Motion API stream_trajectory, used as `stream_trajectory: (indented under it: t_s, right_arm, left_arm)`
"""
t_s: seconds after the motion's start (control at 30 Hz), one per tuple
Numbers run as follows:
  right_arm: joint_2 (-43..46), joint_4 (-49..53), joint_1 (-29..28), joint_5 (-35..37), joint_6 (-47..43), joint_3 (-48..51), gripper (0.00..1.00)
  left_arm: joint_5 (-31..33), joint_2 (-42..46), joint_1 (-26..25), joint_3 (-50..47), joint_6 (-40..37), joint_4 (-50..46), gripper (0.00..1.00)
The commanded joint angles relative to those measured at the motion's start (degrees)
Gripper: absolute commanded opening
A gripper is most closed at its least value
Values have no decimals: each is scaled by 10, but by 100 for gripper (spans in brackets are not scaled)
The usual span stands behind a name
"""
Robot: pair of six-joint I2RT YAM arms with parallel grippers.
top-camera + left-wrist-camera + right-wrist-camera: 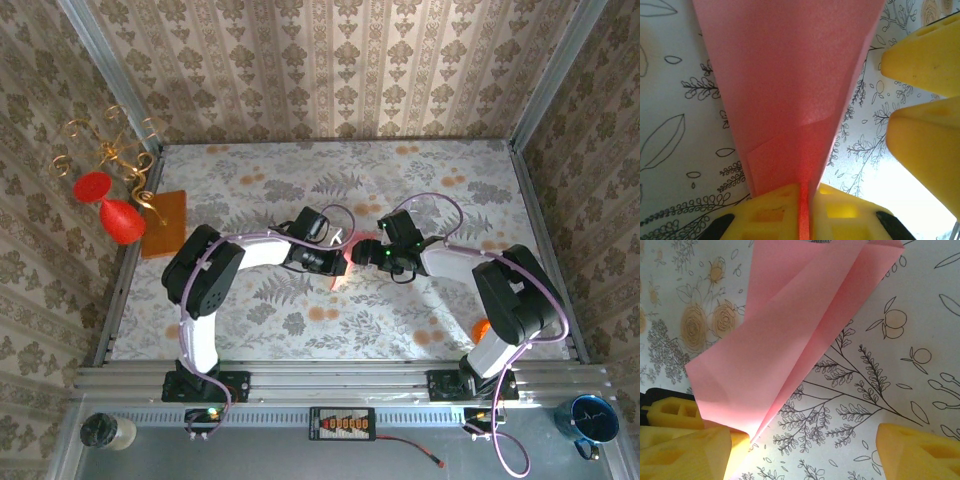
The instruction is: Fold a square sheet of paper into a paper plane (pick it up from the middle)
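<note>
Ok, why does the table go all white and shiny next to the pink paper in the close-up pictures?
Left wrist view: bright light washes the tablecloth to white beside the paper plane, and the paper glows red where the left end effector pinches it. Right wrist view: a smaller glare patch by the plane's tip; the printed flowers look sharp.

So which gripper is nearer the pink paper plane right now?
Left. The left gripper has its fingers shut on the paper plane, pinching its folded edge. The right gripper stands open beside it, one finger close to the plane's tip, not gripping.
</note>
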State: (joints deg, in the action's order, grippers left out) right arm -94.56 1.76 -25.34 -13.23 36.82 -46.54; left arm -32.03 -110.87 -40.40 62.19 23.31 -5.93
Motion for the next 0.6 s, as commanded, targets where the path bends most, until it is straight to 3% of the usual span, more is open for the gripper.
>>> stream_trajectory:
  t_s: [0.0, 0.57]
  right_arm:
    - [-12, 2, -2, -1, -32, -23, 78]
    - [-74, 2, -1, 1, -9, -54, 76]
  left_arm:
    - [-13, -12, 4, 11, 13, -26, 13]
    - [-14, -14, 6, 3, 12, -18, 13]
